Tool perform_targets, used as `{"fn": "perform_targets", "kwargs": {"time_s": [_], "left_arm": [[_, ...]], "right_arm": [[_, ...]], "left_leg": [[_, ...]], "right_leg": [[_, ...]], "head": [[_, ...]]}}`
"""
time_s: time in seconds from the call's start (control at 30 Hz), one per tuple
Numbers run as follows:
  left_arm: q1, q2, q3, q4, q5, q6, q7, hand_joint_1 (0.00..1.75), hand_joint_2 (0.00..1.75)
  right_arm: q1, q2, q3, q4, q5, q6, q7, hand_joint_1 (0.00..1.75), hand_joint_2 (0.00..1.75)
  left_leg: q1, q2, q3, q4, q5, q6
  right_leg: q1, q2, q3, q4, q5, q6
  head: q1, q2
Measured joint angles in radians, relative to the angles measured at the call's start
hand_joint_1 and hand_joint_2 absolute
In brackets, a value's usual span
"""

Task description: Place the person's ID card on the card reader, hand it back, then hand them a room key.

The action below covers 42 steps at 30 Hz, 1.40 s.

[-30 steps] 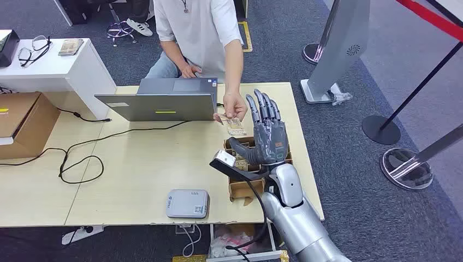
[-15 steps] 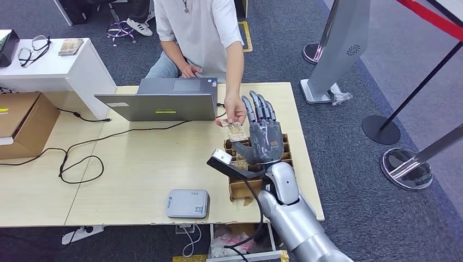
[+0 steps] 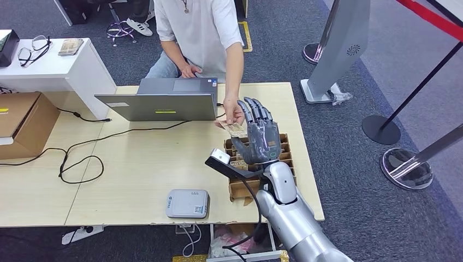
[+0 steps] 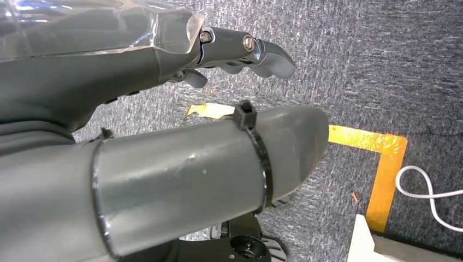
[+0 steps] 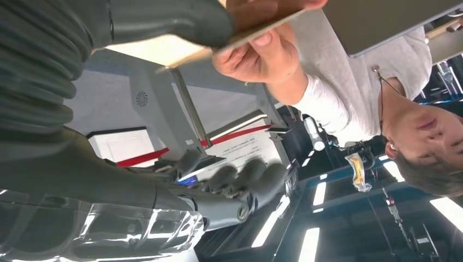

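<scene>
So the person (image 3: 199, 27) across the table (image 3: 136, 169) is holding the card (image 3: 235, 129) out over its far edge, pinched in their hand (image 3: 233, 111), presumably so the robot can take it without reaching over the laptop (image 3: 164, 101). The right hand (image 3: 257, 134) is raised palm-forward with fingers partly closed, close against the card; in the right wrist view the thumb (image 5: 164, 19) lies right at the card's (image 5: 256, 16) face, though I can't tell whether it presses yet, so I'd call that hand released, holding nothing. The reader (image 3: 187, 203) waits flat by the near edge, well apart from the card, within easy reach once the card is passed. Under the raised hand sits a cardboard tray (image 3: 240, 188) split into slots; pale cards seem to stand in some, likely room keys. The left hand (image 4: 164, 109) hangs over carpet, fingers loosely curled on nothing.
</scene>
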Motion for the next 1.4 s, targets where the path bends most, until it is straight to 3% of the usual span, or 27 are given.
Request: {"fn": "perform_targets", "kwargs": {"time_s": [0.97, 1.4], "left_arm": [[0.002, 0.003, 0.000, 0.000, 0.003, 0.001, -0.004, 0.00, 0.00], [0.005, 0.003, 0.000, 0.000, 0.007, 0.002, -0.005, 0.00, 0.00]], "right_arm": [[0.003, 0.000, 0.025, -0.006, -0.002, 0.026, 0.010, 1.75, 1.75], [0.040, 0.000, 0.039, -0.112, -0.084, 0.068, -0.037, 1.75, 1.75]], "left_leg": [[0.000, 0.000, 0.000, 0.000, 0.000, 0.000], [0.000, 0.000, 0.000, 0.000, 0.000, 0.000]], "right_leg": [[0.000, 0.000, 0.000, 0.000, 0.000, 0.000], [0.000, 0.000, 0.000, 0.000, 0.000, 0.000]], "head": [[0.000, 0.000], [0.000, 0.000]]}}
